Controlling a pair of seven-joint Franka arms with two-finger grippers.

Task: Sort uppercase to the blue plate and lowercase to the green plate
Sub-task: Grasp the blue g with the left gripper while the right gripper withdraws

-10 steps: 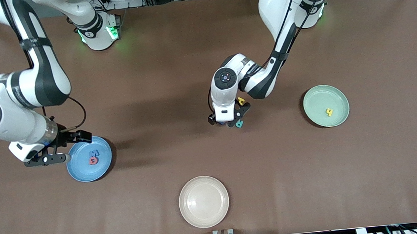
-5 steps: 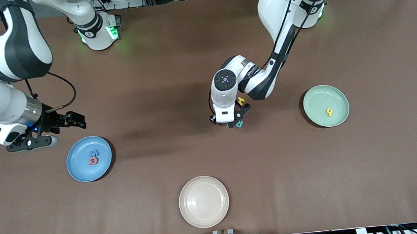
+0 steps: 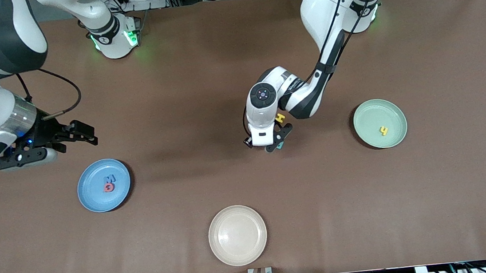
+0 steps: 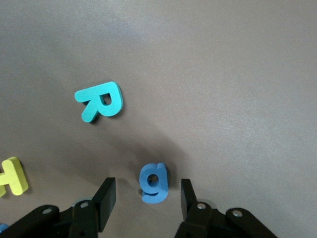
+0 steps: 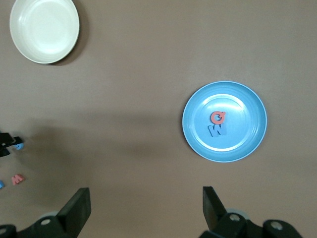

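Reading the front view as a clock face centred on the brown table (image 3: 454,201), the three plates are the biggest things on it. The matte blue plate (image 3: 93,200) lies at about eight o'clock, the pale green plate (image 3: 368,117) at three, and a cream plate (image 3: 238,235) at six, nearest the front camera.

My right gripper (image 3: 54,148) hangs over bare table at about eleven o'clock from the blue plate, toward my right arm's end. Its fingers are spread wide and carry nothing.

My left gripper (image 4: 148,191) is down near the table's centre, among the loose letters. Its fingers (image 4: 108,196) stand one on each side of a small blue lowercase letter (image 4: 153,182), a g or q shape with a round hole. In the left wrist view a gap shows on both sides, so the jaws are parted and not touching it.

The foam letters are the smallest things. On the blue plate, a blue W (image 3: 110,179) lies at twelve o'clock of a red Q (image 3: 108,188), and the two touch. A yellow lowercase h (image 3: 384,130) lies in the green plate at about five o'clock of its middle. A teal R (image 4: 100,101) lies flat on the table near my left gripper. A yellow H (image 3: 280,117) lies beside that wrist. In the right wrist view a red w (image 5: 18,178) also lies on the table.
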